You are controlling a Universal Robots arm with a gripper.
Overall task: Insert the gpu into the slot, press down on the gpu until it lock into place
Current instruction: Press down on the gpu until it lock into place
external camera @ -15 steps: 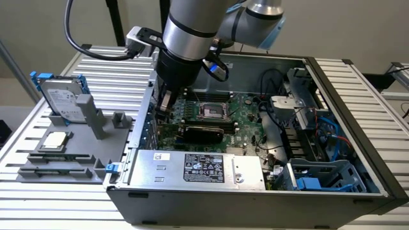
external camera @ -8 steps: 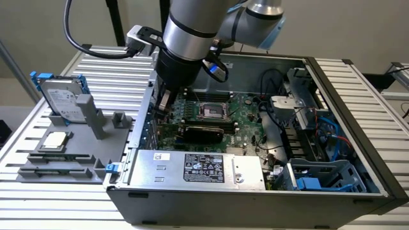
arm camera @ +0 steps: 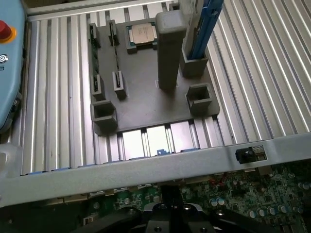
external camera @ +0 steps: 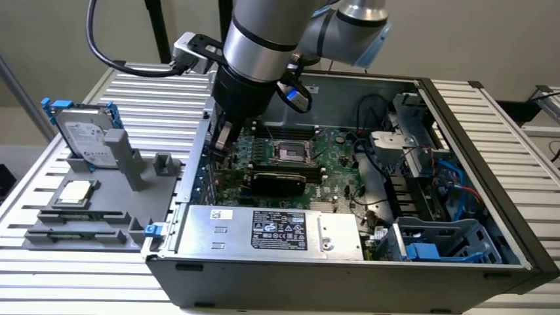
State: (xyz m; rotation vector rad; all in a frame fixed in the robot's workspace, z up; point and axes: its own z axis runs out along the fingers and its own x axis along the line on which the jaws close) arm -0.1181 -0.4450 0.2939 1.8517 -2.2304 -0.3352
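A robot arm reaches into an open computer case (external camera: 490, 216). Its gripper (external camera: 223, 141) hangs at nine o'clock of the motherboard (external camera: 337, 154); it is clenched, holding nothing. The gpu (external camera: 273, 178) lies at the board's centre. Pressing off-centre could likely tilt the card, leaving it unlocked.

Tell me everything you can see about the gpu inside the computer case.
The gpu is a flat black rectangular card lying across the green board in the open case, just behind the silver power supply. Its top looks dark and glossy; the fan face is not clear. The arm hangs over the end toward the exterior view's left. Whether it is fully seated cannot be told.
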